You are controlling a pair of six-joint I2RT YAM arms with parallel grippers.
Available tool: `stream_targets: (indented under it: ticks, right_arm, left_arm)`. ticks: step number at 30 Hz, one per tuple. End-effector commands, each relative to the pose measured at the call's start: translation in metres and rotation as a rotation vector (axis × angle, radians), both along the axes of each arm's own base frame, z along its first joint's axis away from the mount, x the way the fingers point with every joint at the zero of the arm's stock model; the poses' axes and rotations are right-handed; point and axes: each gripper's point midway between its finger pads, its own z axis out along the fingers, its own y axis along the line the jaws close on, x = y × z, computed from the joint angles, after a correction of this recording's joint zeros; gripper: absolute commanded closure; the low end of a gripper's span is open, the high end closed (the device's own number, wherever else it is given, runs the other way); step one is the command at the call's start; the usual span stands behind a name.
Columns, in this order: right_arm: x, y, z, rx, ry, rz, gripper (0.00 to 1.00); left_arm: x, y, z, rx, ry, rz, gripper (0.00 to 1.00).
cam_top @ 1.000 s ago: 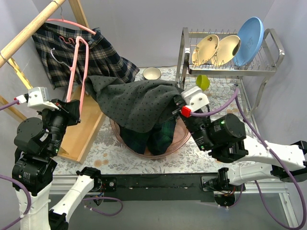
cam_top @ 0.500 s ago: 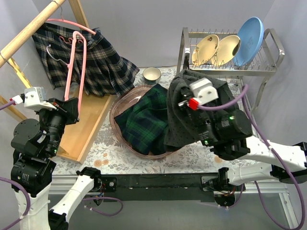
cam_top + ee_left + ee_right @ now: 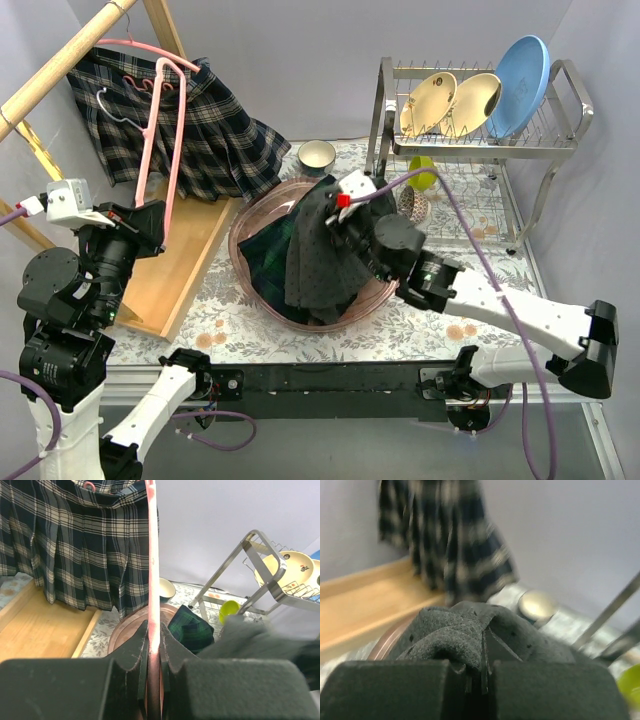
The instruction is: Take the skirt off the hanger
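The pink hanger (image 3: 150, 150) stands upright at the left, bare of cloth, its lower bar pinched by my left gripper (image 3: 150, 215), which is shut on it. In the left wrist view the hanger (image 3: 152, 555) runs straight up from between the jaws of that gripper (image 3: 154, 630). The grey dotted skirt (image 3: 320, 265) hangs bunched from my right gripper (image 3: 333, 208) and drapes into the pink basin (image 3: 245, 225). Up close, the skirt (image 3: 455, 630) folds over the shut right gripper (image 3: 482, 645) and hides the fingertips.
A green plaid cloth (image 3: 265, 250) lies in the basin. A dark plaid skirt (image 3: 215, 130) hangs from the wooden rack (image 3: 60, 65) at back left. A small bowl (image 3: 317, 153) and green cup (image 3: 424, 172) stand near the dish rack (image 3: 470, 135) with plates.
The right arm pulled the grey skirt off the hanger, swung it right, then brought it back over the basin, where it now hangs bunched. The left gripper kept hold of the hanger.
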Motion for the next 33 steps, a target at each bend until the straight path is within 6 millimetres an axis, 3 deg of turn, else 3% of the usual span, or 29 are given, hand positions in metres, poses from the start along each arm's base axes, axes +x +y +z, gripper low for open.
stream_targets:
  ticks: [1, 3, 4, 7, 10, 15, 21, 29, 31, 32, 33]
  right_arm:
    - [-0.014, 0.037, -0.095, 0.152, 0.297, 0.193, 0.99]
    - [-0.021, 0.052, -0.116, 0.181, 0.376, 0.246, 0.99]
    - [-0.025, 0.062, -0.135, 0.170, 0.423, 0.278, 0.99]
    - [-0.038, 0.083, -0.154, 0.221, 0.510, 0.379, 0.99]
    - [-0.052, 0.096, -0.151, 0.262, 0.557, 0.472, 0.99]
    - [-0.080, 0.111, -0.092, 0.360, 0.543, 0.676, 0.99]
    - [-0.101, 0.105, -0.033, 0.461, 0.508, 0.806, 0.99]
    - [-0.093, 0.093, -0.008, 0.533, 0.483, 0.812, 0.99]
    - [-0.091, 0.100, -0.003, 0.530, 0.491, 0.843, 0.99]
    - [-0.090, 0.102, 0.017, 0.548, 0.462, 0.867, 0.99]
    - [-0.092, 0.109, 0.016, 0.541, 0.479, 0.894, 0.99]
  left_arm:
    - [0.002, -0.007, 0.015, -0.020, -0.045, -0.033, 1.00]
    - [0.003, -0.008, 0.014, -0.023, -0.043, -0.039, 1.00]
    - [0.004, -0.009, 0.013, -0.022, -0.040, -0.041, 1.00]
    - [0.004, -0.008, 0.013, -0.021, -0.040, -0.036, 1.00]
    - [0.004, -0.008, 0.011, -0.016, -0.039, -0.034, 1.00]
    - [0.005, -0.008, 0.013, -0.016, -0.042, -0.034, 1.00]
    - [0.003, -0.010, 0.016, -0.027, -0.049, -0.046, 1.00]
    - [0.006, -0.011, 0.016, -0.028, -0.044, -0.052, 1.00]
    - [0.007, -0.012, 0.016, -0.030, -0.042, -0.051, 1.00]
    - [0.007, -0.012, 0.017, -0.028, -0.044, -0.051, 1.00]
    - [0.008, -0.012, 0.016, -0.028, -0.042, -0.051, 1.00]
